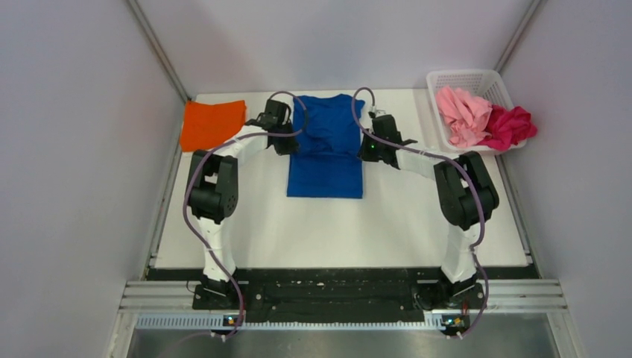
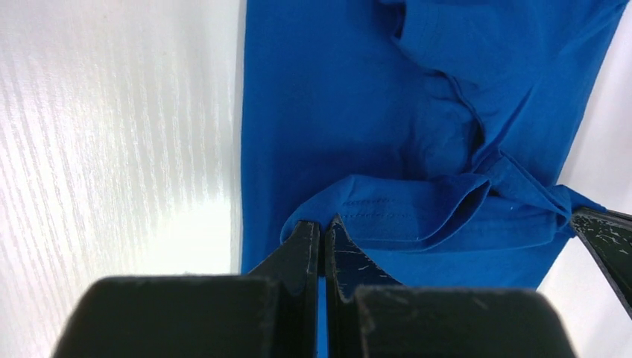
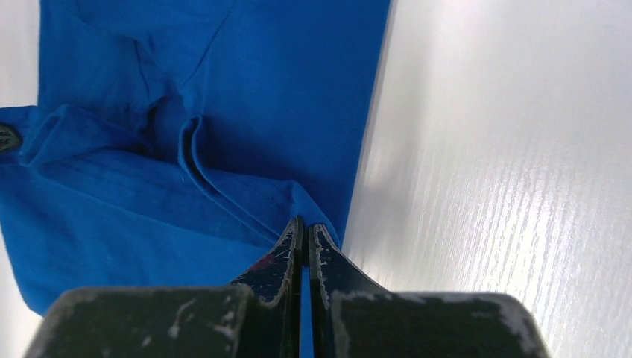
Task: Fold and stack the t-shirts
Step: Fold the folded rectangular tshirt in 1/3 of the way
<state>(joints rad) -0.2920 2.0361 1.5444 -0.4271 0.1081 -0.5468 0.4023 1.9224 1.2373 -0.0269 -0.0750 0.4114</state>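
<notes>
Black fingers of the left gripper (image 2: 322, 224) fill the foreground of the left wrist view. They are pressed together, with only a thin slit between them, and a raised fold of the blue t-shirt (image 1: 326, 160) is pinched at their tips. A stitched hem is seen on this fold, which is lifted off the flat cloth behind it. The right gripper (image 3: 304, 222) is shown the same way in the right wrist view: its fingers are closed, and a rumpled fold of the blue t-shirt is clamped between the tips at the cloth's edge.

From the top view, the blue t-shirt is laid flat on the white table (image 1: 335, 224) as a narrow upright rectangle. No chest print can be seen on it. The left gripper is set at the left edge of the blue t-shirt and the right gripper at its right edge, both on its far half. Each arm is bent inward towards the blue t-shirt from its own side.

The orange t-shirt (image 1: 212, 123) is folded into a flat rectangle and lies to the left of the blue t-shirt, beyond the left gripper and apart from the blue cloth.

The white basket (image 1: 466, 76) stands well to the right of the blue t-shirt. The light pink t-shirt (image 1: 462, 115) is bunched inside it. The magenta t-shirt (image 1: 510, 127) is crumpled just beside the pink one, on the side away from the blue t-shirt, and is draped over the basket's rim.
</notes>
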